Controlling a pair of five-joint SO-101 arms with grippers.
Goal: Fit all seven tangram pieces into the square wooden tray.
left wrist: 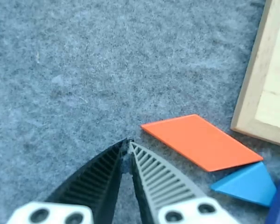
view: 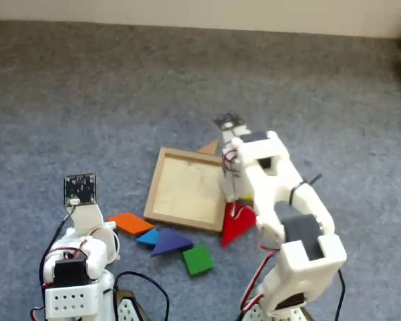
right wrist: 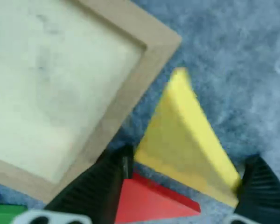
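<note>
The right gripper (right wrist: 186, 161) looks clamped across the yellow triangle (right wrist: 189, 126) — the tray (right wrist: 126, 107) rim lies just beside one finger, the red triangle (right wrist: 149, 200) beneath. Best lift it clear of that rim, level, before swinging inward. The left gripper (left wrist: 129, 145) has its fingers together.

Both arms are wearing white printed shells over black servo blocks. The left arm (view: 77, 267) is showing a base plate (view: 70, 301) dotted with small holes, a square dark circuit board (view: 80, 188) and black cables (view: 144, 281) looping beside it, while the right arm (view: 281, 200) is carrying thin red wires (view: 252, 294) along blocky links. The left gripper (left wrist: 129, 143) is showing 1 black and 1 pale grey ribbed finger on white mounts with dark round holes, and the right gripper (right wrist: 186, 168) is showing 2 black fingers.
</note>
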